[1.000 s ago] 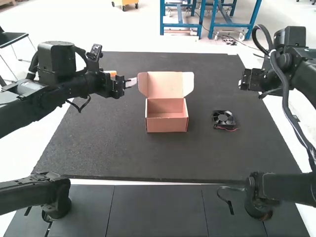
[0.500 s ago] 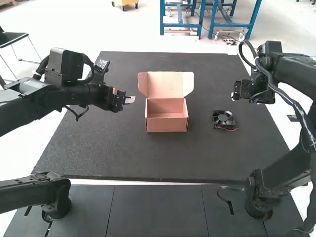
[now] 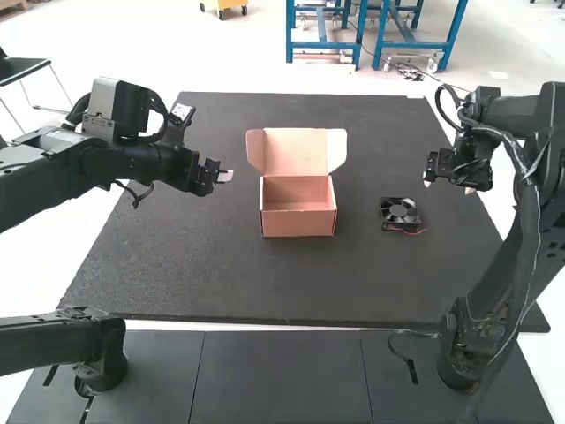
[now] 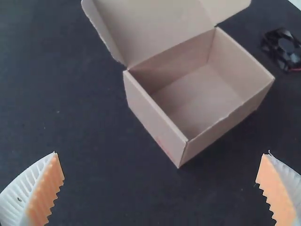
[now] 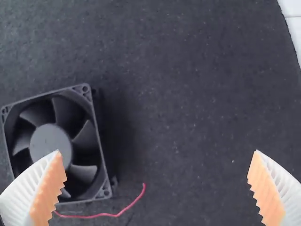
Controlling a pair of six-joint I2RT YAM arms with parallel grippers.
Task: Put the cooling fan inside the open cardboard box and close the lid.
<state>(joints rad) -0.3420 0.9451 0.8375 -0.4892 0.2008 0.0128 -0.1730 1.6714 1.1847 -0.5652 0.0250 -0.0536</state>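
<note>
Left tool (image 3: 222,175) hung above the black mat (image 3: 177,256) on the desk, to the left of the cardboard box (image 3: 298,216) and clear of it, its tip turned toward the box. From the left wrist view the left tool (image 4: 160,155) had its white ribbed fingers (image 4: 44,188) spread wide apart, orange pads facing inward, gripping nothing, with the box (image 4: 150,117) framed between them farther off.

The box stood upright near the middle of the mat with its top open. Its lid (image 3: 296,150) rose from the far edge, side flaps spread out, and the left wrist view showed the lid (image 4: 155,28) leaning back away from the opening.

The cooling fan (image 3: 399,210) lay flat on the mat to the right of the box, apart from it and outside it; it also showed past the box's corner in the left wrist view (image 4: 282,44). A thin red wire (image 3: 413,231) trailed from its near side.

The right tool (image 3: 441,168) was held in the air just beyond and to the right of the fan. Its own camera looked down on the fan (image 5: 51,141) and the wire (image 5: 101,214), and the right tool (image 5: 156,153) had its fingers (image 5: 47,188) wide apart, holding nothing
</note>
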